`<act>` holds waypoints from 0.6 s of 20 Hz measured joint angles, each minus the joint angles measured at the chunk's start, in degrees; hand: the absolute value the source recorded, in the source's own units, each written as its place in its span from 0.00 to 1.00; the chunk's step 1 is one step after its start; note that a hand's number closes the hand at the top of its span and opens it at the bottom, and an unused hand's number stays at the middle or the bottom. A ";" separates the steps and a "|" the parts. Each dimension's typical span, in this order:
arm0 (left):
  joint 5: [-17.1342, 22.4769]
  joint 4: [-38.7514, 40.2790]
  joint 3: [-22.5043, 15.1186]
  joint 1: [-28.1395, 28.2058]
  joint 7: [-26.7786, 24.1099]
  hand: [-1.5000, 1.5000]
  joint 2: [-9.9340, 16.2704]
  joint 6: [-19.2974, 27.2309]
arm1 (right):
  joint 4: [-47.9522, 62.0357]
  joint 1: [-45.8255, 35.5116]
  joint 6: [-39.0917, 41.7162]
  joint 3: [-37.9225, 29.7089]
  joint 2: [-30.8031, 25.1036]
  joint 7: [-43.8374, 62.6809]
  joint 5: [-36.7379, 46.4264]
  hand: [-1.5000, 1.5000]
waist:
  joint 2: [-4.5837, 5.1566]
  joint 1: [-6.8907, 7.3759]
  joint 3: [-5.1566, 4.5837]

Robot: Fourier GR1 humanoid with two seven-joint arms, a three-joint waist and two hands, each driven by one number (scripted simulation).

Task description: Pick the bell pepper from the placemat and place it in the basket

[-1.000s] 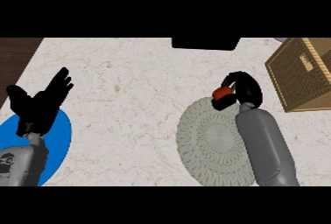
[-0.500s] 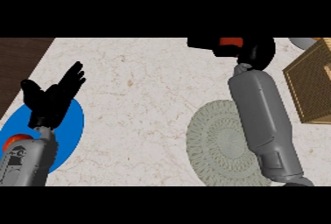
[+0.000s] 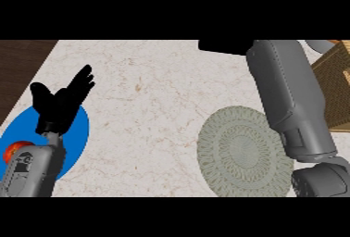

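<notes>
The round grey-green woven placemat (image 3: 236,155) lies bare at the lower right, with no bell pepper on it. No bell pepper shows anywhere in the head view. My right forearm (image 3: 287,97) runs up past the placemat's right side to the top edge, next to the wooden basket (image 3: 336,78) at the right edge. Its hand is cut off beyond the top edge. My left hand (image 3: 61,104) rests open at the left, fingers up.
A blue plate (image 3: 77,132) lies under my left hand, with a red-orange object (image 3: 14,150) at its left edge. A black object (image 3: 222,46) sits at the top edge. Dark wood (image 3: 21,69) borders the marble counter on the left.
My right arm has stretched further up and away with the bell pepper, taking hand and pepper out past the top edge. The left hand has stayed open and still.
</notes>
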 measured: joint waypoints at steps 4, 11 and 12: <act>-0.23 0.11 -0.10 -0.21 0.00 0.50 -0.16 0.24 | 4.86 -4.57 0.39 -1.38 -3.32 1.97 5.44 1.00 | 0.09 -0.23 0.02; -0.27 0.72 0.44 -0.88 0.26 0.50 -0.01 0.61 | 10.80 -10.07 0.78 -3.89 -8.64 4.76 12.64 1.00 | 0.15 -0.73 0.09; -0.46 0.62 0.31 -1.04 0.33 0.50 -0.15 0.84 | 11.47 -10.52 0.74 -4.27 -9.36 5.04 13.47 1.00 | 0.16 -0.77 0.11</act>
